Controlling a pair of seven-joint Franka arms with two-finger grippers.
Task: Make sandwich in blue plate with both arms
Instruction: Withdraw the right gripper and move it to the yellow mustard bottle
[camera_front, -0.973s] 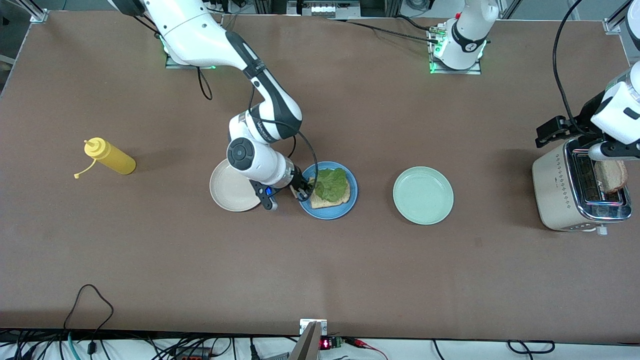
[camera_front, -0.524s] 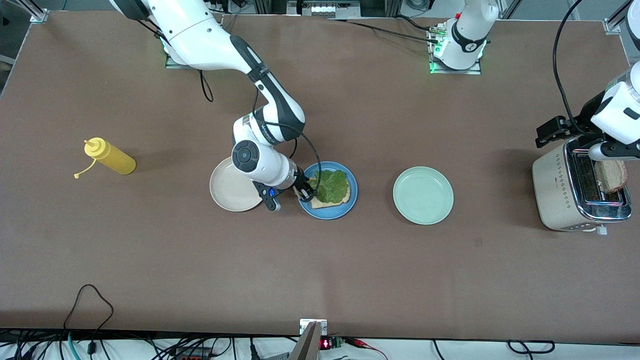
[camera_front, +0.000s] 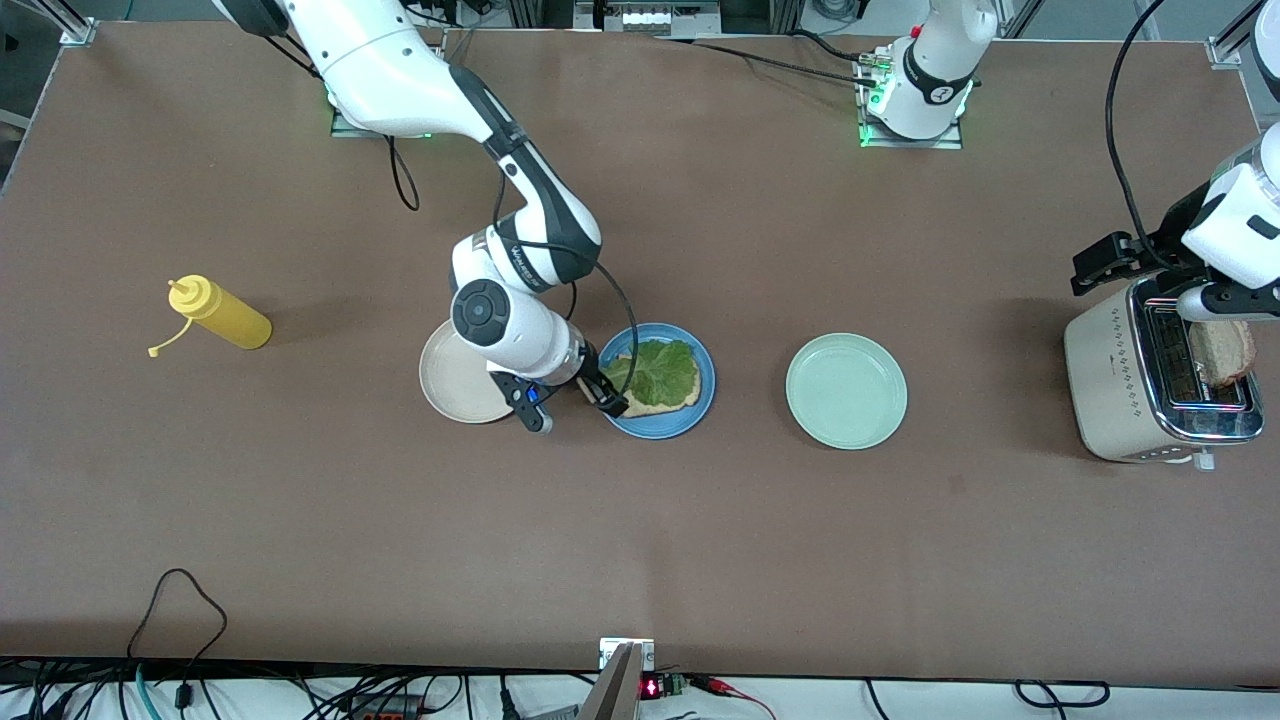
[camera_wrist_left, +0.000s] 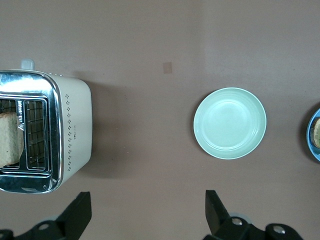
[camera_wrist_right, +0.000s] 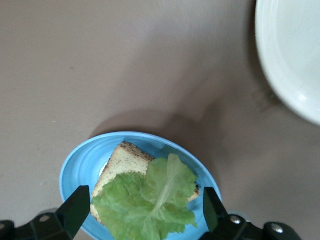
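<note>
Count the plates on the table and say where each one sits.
3. The cream-white plate lies toward the right arm's end, the blue plate beside it, and the pale green plate toward the left arm's end.

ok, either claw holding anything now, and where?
Nothing held. Right claw open over the lettuce on the blue plate; left claw open, empty, above the table beside the toaster.

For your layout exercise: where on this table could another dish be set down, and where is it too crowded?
Bare tabletop runs along the whole camera-side edge, and between the mustard bottle and cream plate. It is crowded where the open right gripper hangs by the blue plate.
</note>
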